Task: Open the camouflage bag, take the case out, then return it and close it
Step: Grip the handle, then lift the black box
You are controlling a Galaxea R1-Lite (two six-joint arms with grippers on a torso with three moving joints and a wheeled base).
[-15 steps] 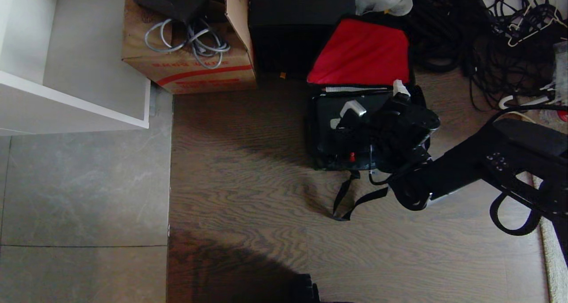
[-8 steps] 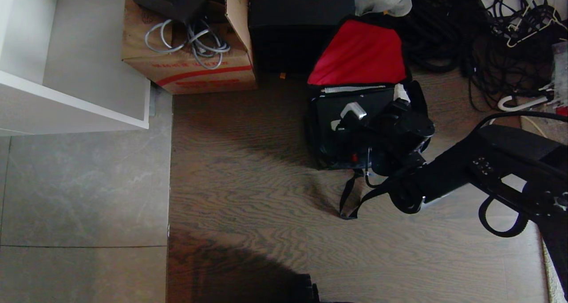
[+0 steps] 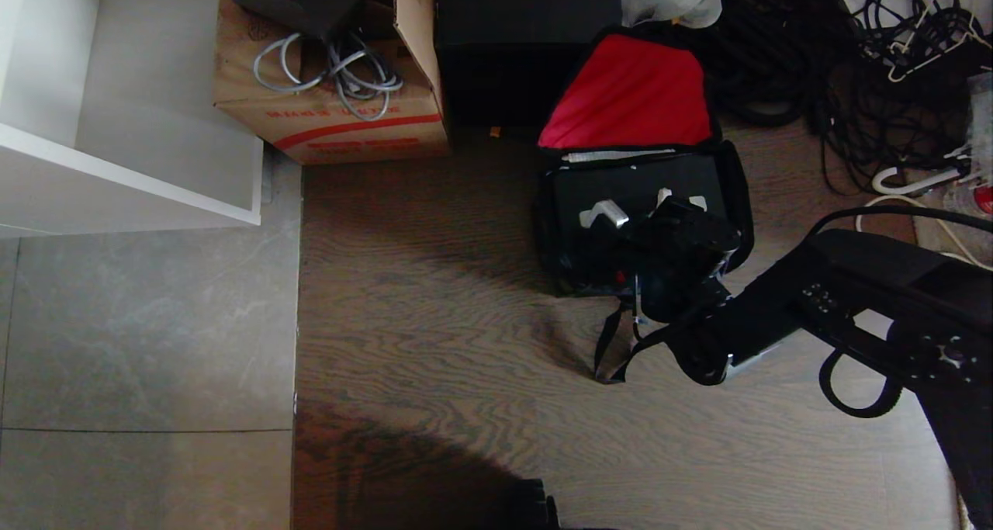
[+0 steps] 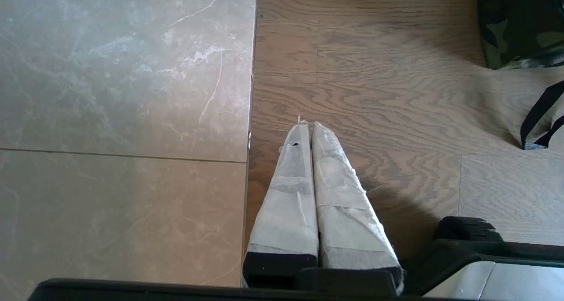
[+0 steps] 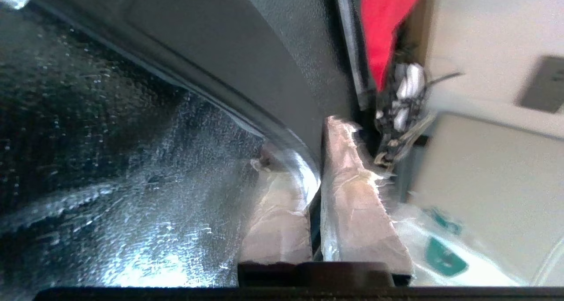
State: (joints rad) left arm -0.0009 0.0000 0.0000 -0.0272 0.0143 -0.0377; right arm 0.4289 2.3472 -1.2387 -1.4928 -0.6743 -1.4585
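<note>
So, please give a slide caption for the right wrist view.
Right tool shut on the flat black hard case's rim, red lining beyond.

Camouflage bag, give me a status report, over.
Right gripper shut on the case edge, inside the camouflage bag. Flap open, red lining up. Left gripper shut, parked over bare floor. Bag strap trailing loose; nothing blocking.

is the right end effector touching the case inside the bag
Touching. The right wrist view shows the right end effector with its fingers closed on the rim of the case. The head view hides the contact.
</note>
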